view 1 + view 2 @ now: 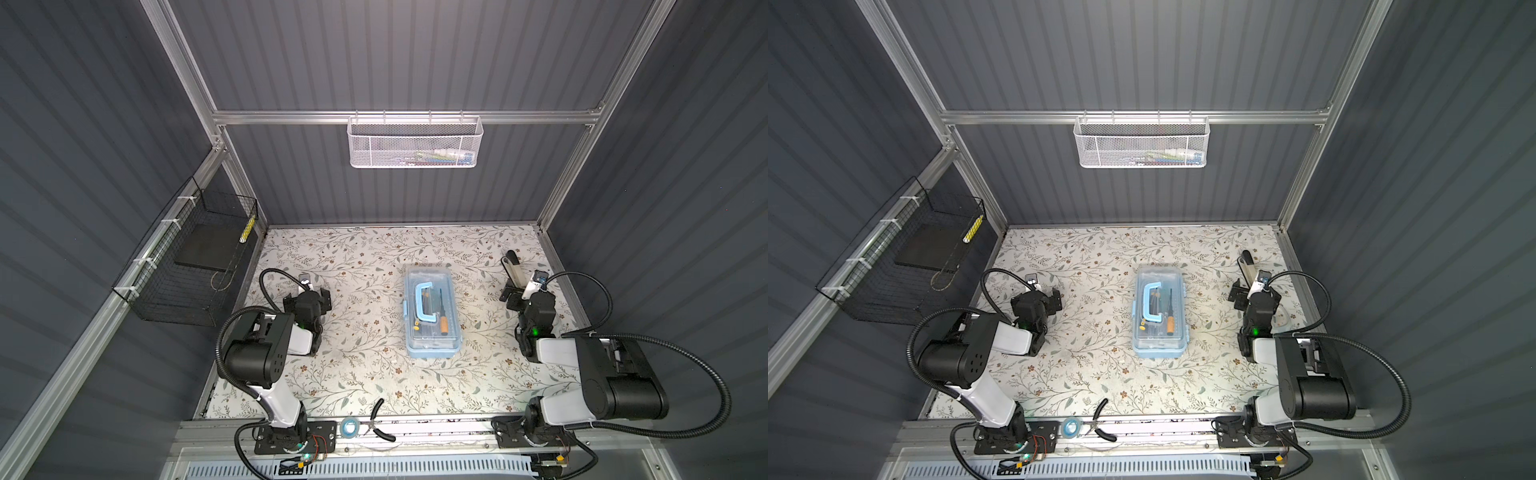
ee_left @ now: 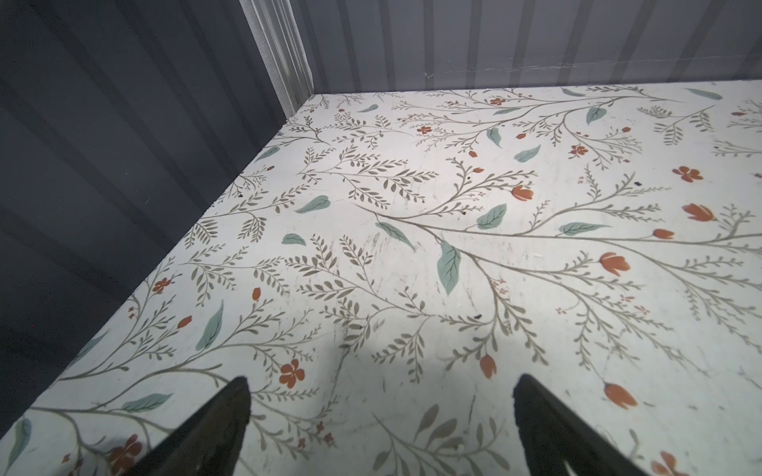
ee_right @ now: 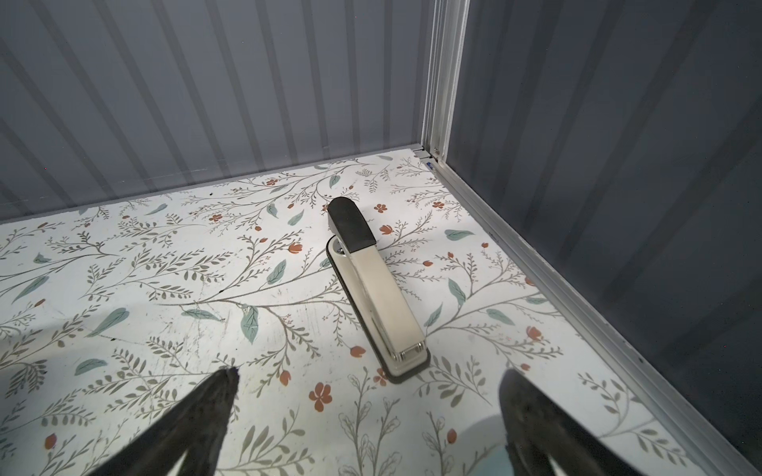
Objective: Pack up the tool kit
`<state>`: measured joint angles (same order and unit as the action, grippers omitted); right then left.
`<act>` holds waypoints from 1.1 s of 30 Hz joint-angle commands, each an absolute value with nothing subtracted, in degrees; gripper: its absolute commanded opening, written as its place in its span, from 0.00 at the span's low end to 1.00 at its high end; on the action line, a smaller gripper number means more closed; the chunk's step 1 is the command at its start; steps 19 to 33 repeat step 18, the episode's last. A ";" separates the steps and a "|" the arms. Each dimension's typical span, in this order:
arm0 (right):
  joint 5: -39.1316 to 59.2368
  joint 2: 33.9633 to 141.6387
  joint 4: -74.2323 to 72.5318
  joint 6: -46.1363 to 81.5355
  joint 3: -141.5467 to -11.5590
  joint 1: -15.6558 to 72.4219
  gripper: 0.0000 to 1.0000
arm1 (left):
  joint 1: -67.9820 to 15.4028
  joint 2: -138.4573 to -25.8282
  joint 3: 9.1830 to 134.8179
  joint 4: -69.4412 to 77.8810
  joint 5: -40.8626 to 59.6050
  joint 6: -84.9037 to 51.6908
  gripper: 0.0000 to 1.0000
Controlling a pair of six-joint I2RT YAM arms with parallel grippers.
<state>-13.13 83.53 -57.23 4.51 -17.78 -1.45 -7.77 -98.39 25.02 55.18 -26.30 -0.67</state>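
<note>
The tool box [image 1: 432, 345] [image 1: 1158, 347], pale blue with a clear lid and a blue handle, sits shut in the middle of the floral table in both top views. An orange-handled screwdriver [image 1: 444, 322] [image 1: 1170, 320] shows at its lid; whether it lies on or under the lid I cannot tell. Black pliers [image 1: 380, 419] [image 1: 1100, 419] and a tape roll [image 1: 350, 427] [image 1: 1070, 427] lie at the front edge. A cream stapler [image 3: 375, 288] [image 1: 515, 270] lies just ahead of my right gripper [image 3: 370, 373] [image 1: 528, 297], which is open and empty. My left gripper [image 2: 381, 381] [image 1: 309, 296] is open over bare table.
A white mesh basket [image 1: 415, 141] hangs on the back rail and a black wire basket [image 1: 187, 270] on the left wall. A pale, see-through object [image 1: 1283, 320] lies under the right wrist. Aluminium frame edges [image 3: 536, 268] border the table.
</note>
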 commanded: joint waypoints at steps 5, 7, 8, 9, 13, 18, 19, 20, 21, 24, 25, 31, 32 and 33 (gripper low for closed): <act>-12.71 83.76 -58.53 4.83 -17.34 -1.32 0.99 | -7.40 -98.54 25.66 55.35 -26.28 -1.32 1.00; -12.66 83.76 -58.28 4.83 -17.43 -1.32 0.99 | -7.39 -98.52 25.66 55.37 -26.28 -1.32 1.00; -12.55 83.77 -58.11 4.83 -17.60 -1.32 0.99 | -7.39 -98.53 25.66 55.37 -26.25 -1.32 1.00; -12.42 83.84 -57.76 4.87 -17.81 -1.39 0.99 | -7.38 -98.51 25.66 55.37 -26.28 -1.32 1.00; -11.39 83.88 -55.69 5.20 -18.73 -1.93 0.99 | -7.44 -98.53 25.66 55.37 -26.25 -1.34 1.00; -11.34 83.94 -56.28 5.20 -18.58 -1.93 0.99 | -7.39 -98.55 25.66 55.37 -26.28 -1.32 1.00; -11.34 83.94 -56.28 5.20 -18.58 -1.93 0.99 | -7.39 -98.55 25.66 55.37 -26.28 -1.32 1.00; -11.34 83.94 -56.28 5.20 -18.58 -1.93 0.99 | -7.39 -98.55 25.66 55.37 -26.28 -1.32 1.00; -11.34 83.94 -56.28 5.20 -18.58 -1.93 0.99 | -7.39 -98.55 25.66 55.37 -26.28 -1.32 1.00; -11.34 83.94 -56.28 5.20 -18.58 -1.93 0.99 | -7.39 -98.55 25.66 55.37 -26.28 -1.32 1.00; -11.34 83.94 -56.28 5.20 -18.58 -1.93 0.99 | -7.39 -98.55 25.66 55.37 -26.28 -1.32 1.00; -11.34 83.94 -56.28 5.20 -18.58 -1.93 0.99 | -7.39 -98.55 25.66 55.37 -26.28 -1.32 1.00; -11.34 83.94 -56.28 5.20 -18.58 -1.93 0.99 | -7.39 -98.55 25.66 55.37 -26.28 -1.32 1.00; -11.34 83.94 -56.28 5.20 -18.58 -1.93 0.99 | -7.39 -98.55 25.66 55.37 -26.28 -1.32 1.00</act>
